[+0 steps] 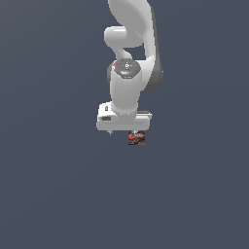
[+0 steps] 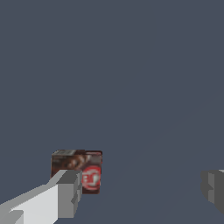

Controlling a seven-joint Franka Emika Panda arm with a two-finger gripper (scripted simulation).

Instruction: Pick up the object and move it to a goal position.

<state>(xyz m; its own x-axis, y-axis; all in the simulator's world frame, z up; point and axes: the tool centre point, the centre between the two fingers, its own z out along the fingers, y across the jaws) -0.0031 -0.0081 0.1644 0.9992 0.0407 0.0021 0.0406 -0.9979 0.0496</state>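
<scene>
Now, gripper [image 2: 142, 192]: fingers [image 2: 65, 194] spread wide, holding nothing.
Box [image 2: 83, 168]: dark red and brown, just beyond one fingertip, outside the gap.
Surface [image 1: 58, 194]: plain grey-blue.

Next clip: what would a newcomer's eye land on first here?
The white arm stands out against the bare dark grey surface, reaching down the middle of the exterior view. Next is the tiny dark red and brown box just below its claw. In the wrist view the claw is open, the box beside one finger.
</scene>
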